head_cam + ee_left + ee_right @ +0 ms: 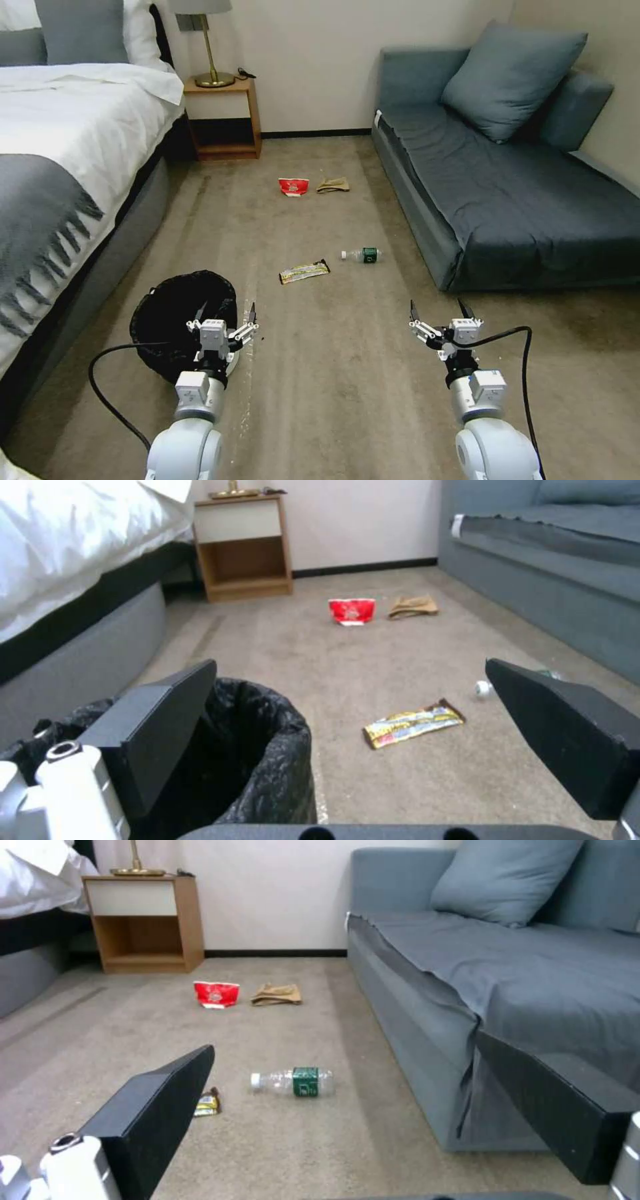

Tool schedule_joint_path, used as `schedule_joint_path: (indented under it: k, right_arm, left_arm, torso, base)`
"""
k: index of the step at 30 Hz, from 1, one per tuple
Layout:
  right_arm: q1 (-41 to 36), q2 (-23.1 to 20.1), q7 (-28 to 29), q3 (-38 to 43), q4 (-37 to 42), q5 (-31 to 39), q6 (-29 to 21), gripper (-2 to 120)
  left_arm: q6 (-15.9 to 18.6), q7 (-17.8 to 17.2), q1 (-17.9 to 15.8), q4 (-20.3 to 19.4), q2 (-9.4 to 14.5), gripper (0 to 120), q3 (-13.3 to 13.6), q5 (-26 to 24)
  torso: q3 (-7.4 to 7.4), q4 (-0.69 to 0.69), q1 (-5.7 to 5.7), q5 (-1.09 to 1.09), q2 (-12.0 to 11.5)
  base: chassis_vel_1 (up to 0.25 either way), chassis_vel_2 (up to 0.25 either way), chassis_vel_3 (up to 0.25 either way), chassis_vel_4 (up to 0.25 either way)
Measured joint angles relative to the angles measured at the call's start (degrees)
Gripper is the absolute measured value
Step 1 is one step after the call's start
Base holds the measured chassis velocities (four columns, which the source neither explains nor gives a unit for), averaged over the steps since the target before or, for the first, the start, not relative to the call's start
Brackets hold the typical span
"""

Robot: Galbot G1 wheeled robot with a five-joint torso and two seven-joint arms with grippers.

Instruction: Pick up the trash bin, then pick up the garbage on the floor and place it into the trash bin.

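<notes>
Black-bagged trash bin is sat right under the left gripper | jaws spread, nothing held | right gripper is parked open, well apart

The carpeted floor carries the trash bin, bottle, snack wrapper, red packet and tan paper.

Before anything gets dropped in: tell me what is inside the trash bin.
The trash bin on the carpet beside the bed shows only its crinkly black liner; no litter is visible inside. Its bottom is dark, and the open left tool covers part of the near rim, so I cannot confirm it is empty.
</notes>
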Motion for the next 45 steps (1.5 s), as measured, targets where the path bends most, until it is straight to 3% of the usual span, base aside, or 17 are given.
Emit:
schedule_joint_path:
  k: [25,30,33,34,37,39,42,43,45]
  right_arm:
    - [0.0,0.0,0.0,0.0,0.0,0.0,0.0,100]
    - [0.2,-0.7,0.6,-0.7,0.5,1.6,-0.9,100]
    - [1.4,-3.3,3.4,-3.4,2.9,7.0,-4.2,100]
    - [1.4,-3.3,3.4,-3.4,2.9,7.0,-4.2,100]
    - [2.6,-6.2,6.5,-6.3,5.6,13.2,-7.9,100]
    - [2.9,-6.9,7.2,-7.1,6.2,14.6,-8.8,100]
    - [4.1,-9.7,10.3,-10.0,8.8,20.7,-12.5,100]
    - [4.1,-9.7,10.3,-10.0,8.8,20.7,-12.5,100]
    - [4.8,-11.4,12.1,-11.7,10.4,24.3,-14.7,100]
  left_arm:
    - [0.0,0.0,0.0,0.0,0.0,100,0.0,0.0]
    - [0.7,-1.0,0.8,-1.5,0.3,100,-1.7,-1.6]
    - [3.3,-5.3,3.6,-6.1,1.3,100,-7.3,-6.8]
    - [3.3,-5.3,3.6,-6.1,1.3,100,-7.3,-6.8]
    - [6.2,-10.2,6.8,-11.5,2.5,100,-13.6,-12.8]
    - [6.9,-11.4,7.5,-12.8,2.8,100,-15.1,-14.2]
    - [9.7,-16.1,10.6,-18.0,4.0,100,-21.3,-20.1]
    - [9.7,-16.1,10.6,-18.0,4.0,100,-21.3,-20.1]
    - [11.4,-18.9,12.4,-21.1,4.6,100,-25.0,-23.5]
  torso:
    - [0.00,0.00,0.00,0.00,0.0]
    - [0.00,-0.02,0.00,-0.03,0.0]
    - [0.00,0.01,0.00,-0.01,0.0]
    - [0.00,0.01,0.00,-0.01,0.0]
    - [0.00,0.01,0.00,-0.01,0.0]
    - [0.00,0.01,0.00,-0.01,0.0]
    - [0.00,0.01,0.00,-0.01,0.0]
    - [0.00,0.01,0.00,-0.01,0.0]
    - [0.00,0.00,0.00,-0.01,0.0]
  base:
    - [0.000,0.000,0.000,0.000]
    - [0.000,0.000,0.000,0.000]
    - [0.000,0.000,0.000,0.000]
    - [0.000,0.000,0.000,0.000]
    - [0.000,0.000,0.000,0.000]
    - [0.000,0.000,0.000,0.000]
    - [0.000,0.000,0.000,0.000]
    - [0.000,0.000,0.000,0.000]
    - [0.000,0.000,0.000,0.000]
